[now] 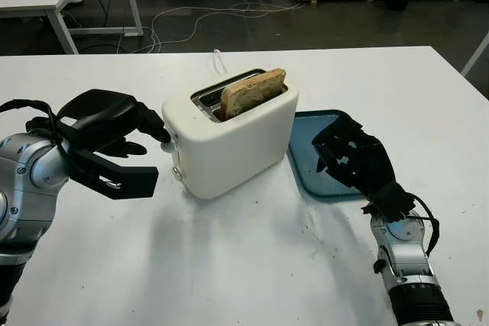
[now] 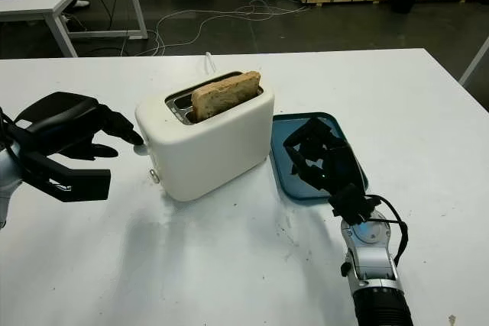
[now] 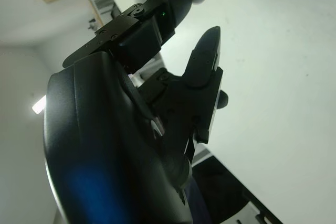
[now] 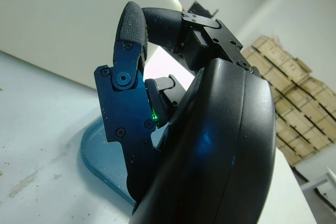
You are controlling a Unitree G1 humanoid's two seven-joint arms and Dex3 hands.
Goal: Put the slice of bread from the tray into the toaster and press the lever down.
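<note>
The lever (image 1: 166, 145) sits on the toaster (image 1: 233, 139) end facing the left hand (image 1: 114, 143), whose fingertip touches it, holding nothing; bread (image 1: 252, 91) already slotted.

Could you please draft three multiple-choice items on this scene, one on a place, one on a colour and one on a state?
1. Where is the bread slice?
A. on the tray
B. in the toaster slot
C. in the right hand

2. What colour is the tray?
A. blue
B. red
C. yellow

3. What is the left hand doing?
A. gripping the bread
B. lying on the tray
C. fingertip at the toaster's lever end

Key: 1 B, the slice stands up out of the slot. 2 A, its rim is blue beside the right hand. 3 C, it holds nothing there.
</note>
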